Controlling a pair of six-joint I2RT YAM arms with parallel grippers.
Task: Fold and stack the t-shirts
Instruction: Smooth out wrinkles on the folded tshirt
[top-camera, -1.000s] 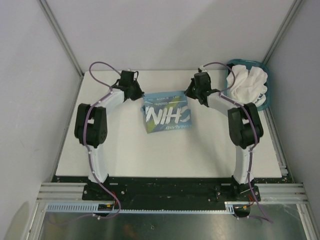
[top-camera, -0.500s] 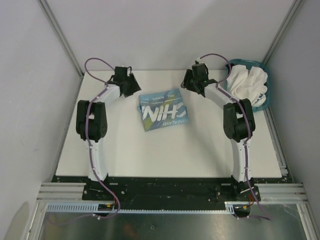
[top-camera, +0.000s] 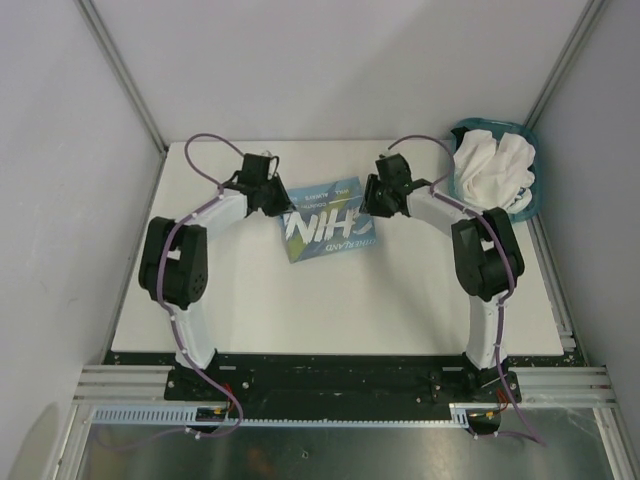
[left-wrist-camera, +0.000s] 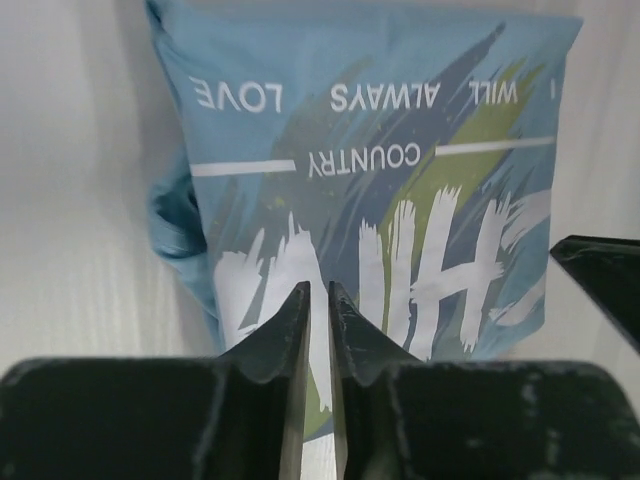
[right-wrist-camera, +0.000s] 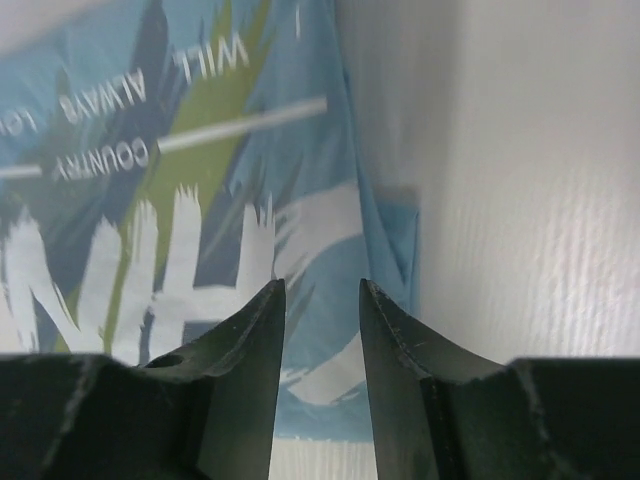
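The white table (top-camera: 330, 300) carries everything, and the two arms reach across it from the near edge, the left arm (top-camera: 178, 262) now bent lower and further out to its side than half a second ago, the right arm (top-camera: 487, 255) also drawn back toward the near edge. The folded light blue t-shirt (top-camera: 328, 228) lies flat near the table's centre, slightly tilted, print up, in the same spot as half a second ago, though a little further left than a second ago. At the far right corner stands the teal basket (top-camera: 537, 185), unmoved, with the white t-shirts (top-camera: 495, 165) bunched inside it. Both grippers, which had lifted back toward the far edge half a second ago, have come down again to the blue shirt: the left gripper (left-wrist-camera: 318, 290) sits over its left end, fingers almost pressed together with only a thin slit between them, and whether any cloth is caught there cannot be told; the right gripper (right-wrist-camera: 322, 283) sits over its right edge, fingers parted with the print showing in the gap, nothing pinched
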